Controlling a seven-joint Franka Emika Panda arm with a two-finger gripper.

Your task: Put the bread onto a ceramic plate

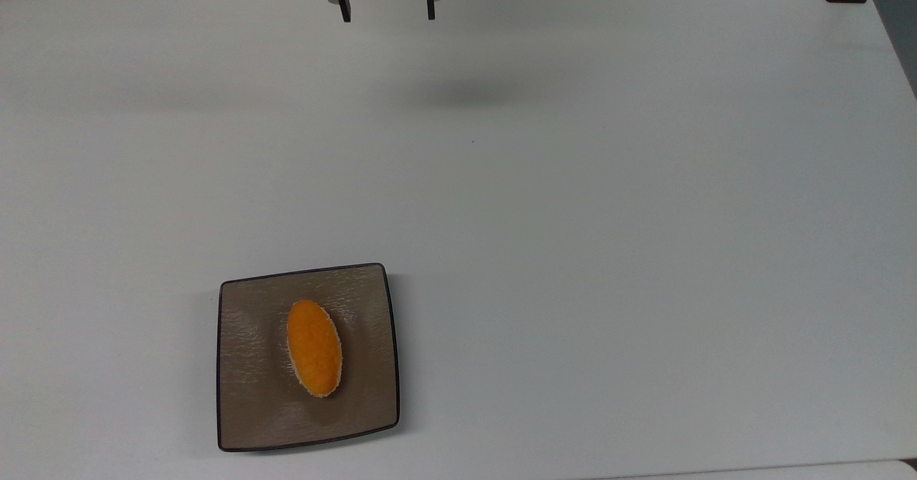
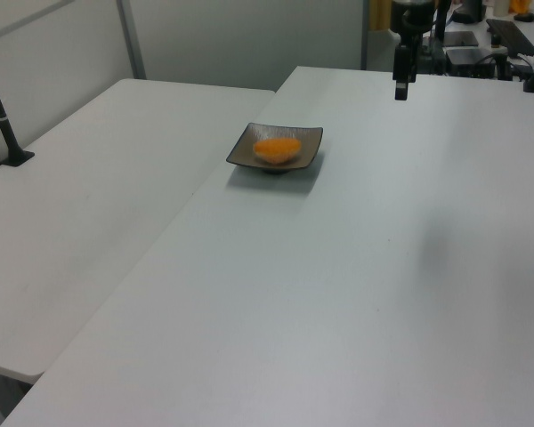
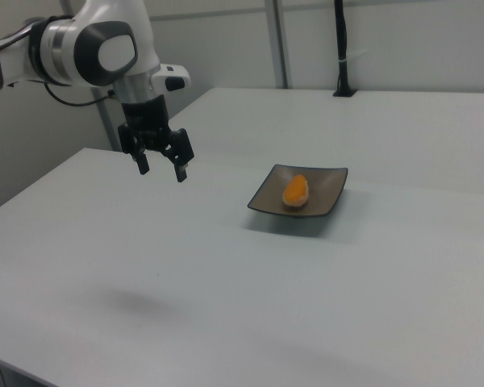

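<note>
Grainy orange bread (image 1: 314,347) with pale crumb rim. Glossy tan-brown ceramic plate (image 1: 247,365), rippled, edged in thin black. Plain white table (image 1: 609,215). Black gripper (image 3: 162,170) under a white and grey arm (image 3: 97,44).

bread (image 1: 314,347) on ceramic plate (image 1: 247,415), on table (image 1: 609,215)

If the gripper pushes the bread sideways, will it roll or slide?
The bread lies flat, an elongated oval on the ceramic plate, so it would probably slide, not roll. The glossy plate surface likely offers little grip. It looks small, probably light.
</note>
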